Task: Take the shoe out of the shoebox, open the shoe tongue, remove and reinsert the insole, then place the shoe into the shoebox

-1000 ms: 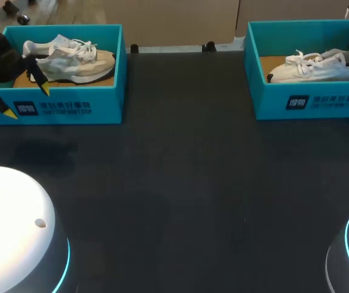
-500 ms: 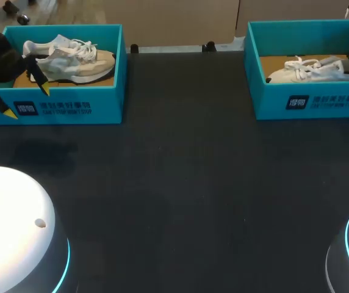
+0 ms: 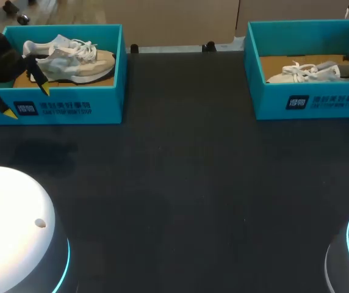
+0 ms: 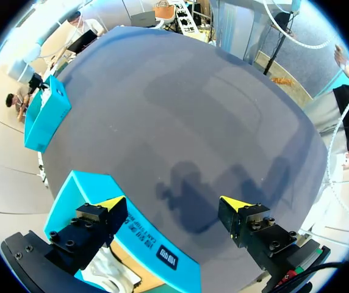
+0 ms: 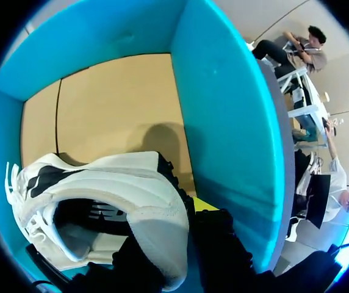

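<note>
Two teal shoeboxes stand at the table's back corners. The left shoebox [image 3: 71, 107] holds a grey and beige shoe [image 3: 71, 58]. My left gripper [image 3: 27, 102] hangs open over that box's front left corner, touching nothing; in its wrist view the left gripper [image 4: 173, 204] spans the box's front wall [image 4: 132, 226]. The right shoebox [image 3: 309, 104] holds a white shoe [image 3: 302, 73] lying low inside. My right gripper [image 5: 180, 244] is shut on that white shoe's heel [image 5: 156, 226], close to the box's end wall [image 5: 223, 122]. In the head view the right gripper is mostly cut off at the edge.
A wide dark tabletop [image 3: 187, 183] stretches between the two boxes and toward the front. The bases of my two arms [image 3: 16, 232] fill the front corners. The right shoebox [image 4: 43, 113] shows far across the table in the left wrist view.
The white shoe has sunk lower into the right shoebox with my right gripper still on it. My left arm has stayed where it was.
</note>
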